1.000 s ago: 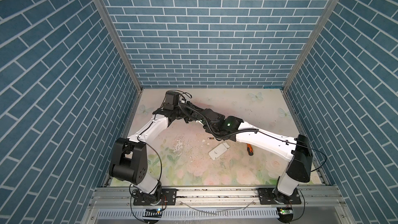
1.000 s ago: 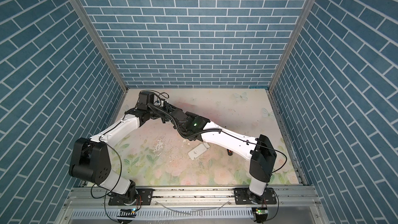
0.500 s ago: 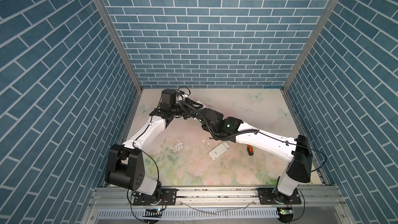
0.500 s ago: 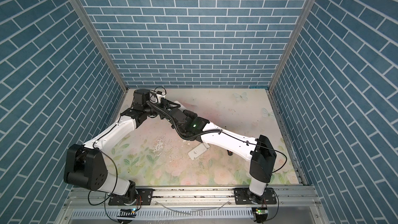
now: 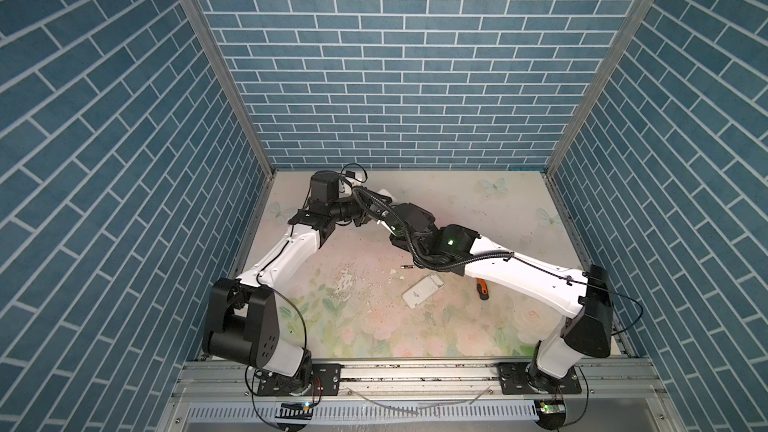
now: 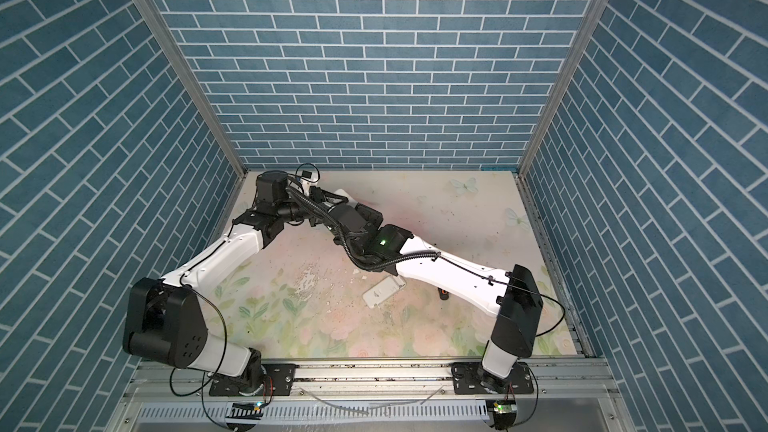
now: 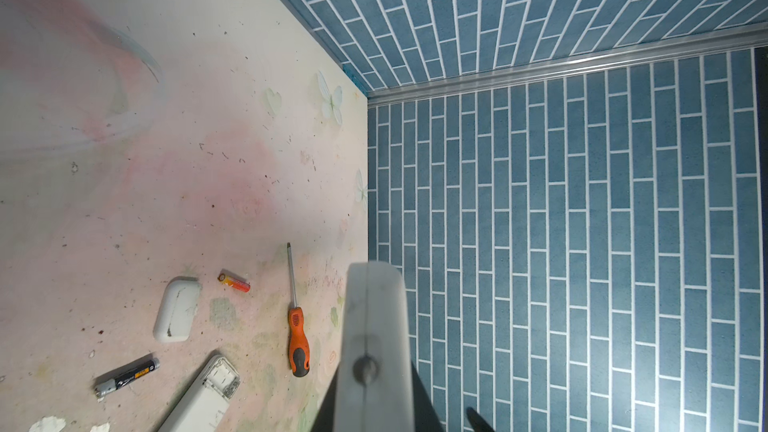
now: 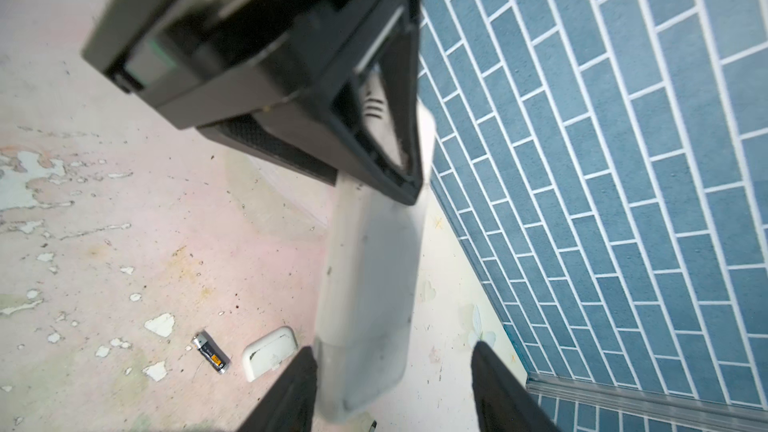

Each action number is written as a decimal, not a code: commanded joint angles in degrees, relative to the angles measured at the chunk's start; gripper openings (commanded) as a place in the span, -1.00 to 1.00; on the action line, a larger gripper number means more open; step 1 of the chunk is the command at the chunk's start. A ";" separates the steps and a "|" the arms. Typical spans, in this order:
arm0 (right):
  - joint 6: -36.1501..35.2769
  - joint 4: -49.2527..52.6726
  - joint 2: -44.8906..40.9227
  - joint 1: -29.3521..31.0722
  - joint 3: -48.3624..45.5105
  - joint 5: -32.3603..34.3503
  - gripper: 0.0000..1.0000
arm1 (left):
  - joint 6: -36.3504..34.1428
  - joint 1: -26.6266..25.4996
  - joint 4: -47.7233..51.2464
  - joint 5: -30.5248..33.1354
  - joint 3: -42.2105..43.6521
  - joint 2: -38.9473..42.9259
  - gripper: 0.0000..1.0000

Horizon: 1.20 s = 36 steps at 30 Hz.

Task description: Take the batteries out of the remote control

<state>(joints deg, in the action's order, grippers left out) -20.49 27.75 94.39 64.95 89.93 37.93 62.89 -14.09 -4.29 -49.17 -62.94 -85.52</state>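
Over the back-left corner of the table (image 5: 478, 209), up in the air, the left claw (image 7: 374, 403) is clamped tight on the white remote (image 8: 374, 276), holding it by one end so the long body sticks out past the clamp. Now the right claw (image 8: 392, 367) straddles the free end with its jaws spread wide: one finger (image 8: 291, 388) sits right against the casing, the opposite one stands clear with daylight between, so I'm calling that no grip. Whether any cells sit inside this remote, I cannot tell.

Down on the table, a black battery (image 7: 126, 376) lies flat near a small white cover (image 7: 176, 309). An orange battery (image 7: 233, 281) lies between that cover and the screwdriver (image 7: 297, 326). A second white remote (image 5: 423, 292) lies close by, its compartment uncovered. All of it lies well apart from the two claws, toward the table's front half.
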 commanded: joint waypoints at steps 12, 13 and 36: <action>27.91 2.90 -14.53 -3.37 -8.22 -20.77 0.13 | 5.65 1.87 -26.25 8.49 10.28 1.13 -1.00; 32.12 1.76 -14.90 -5.27 -8.85 -23.57 0.08 | 7.03 1.84 -31.01 9.67 12.38 1.08 -1.00; 74.94 -39.24 -9.15 -31.27 -26.09 -58.33 -0.14 | 11.41 -6.36 -65.14 23.43 18.41 -12.04 -1.00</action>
<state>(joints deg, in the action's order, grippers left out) 49.87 -7.22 84.12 33.98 62.96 -16.53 74.48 -20.14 -65.14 -26.22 -42.54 -97.65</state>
